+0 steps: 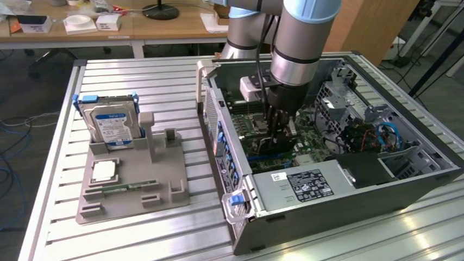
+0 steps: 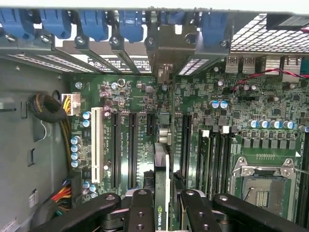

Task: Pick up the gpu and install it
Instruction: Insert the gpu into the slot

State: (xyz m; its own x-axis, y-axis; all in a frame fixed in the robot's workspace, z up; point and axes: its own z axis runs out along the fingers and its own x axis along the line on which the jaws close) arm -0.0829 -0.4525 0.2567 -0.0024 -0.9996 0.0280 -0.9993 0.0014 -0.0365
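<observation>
Looking down from the wrist, I see my gripper (image 2: 162,205) clamped on the gpu (image 2: 161,183) — held edge-on above the motherboard (image 2: 212,125). Beyond it, toward 12 o'clock, the card's bracket meets the blue slot latches (image 2: 96,21). Outside the case (image 1: 340,190), at 12 o'clock, stands the hard drive (image 1: 110,124).

The robot arm (image 1: 299,38) is a fat silver tube with a light blue band and black rings. A black cable runs down it. Its hand (image 2: 159,205) has black fingers (image 2: 142,212) with round screws.
</observation>
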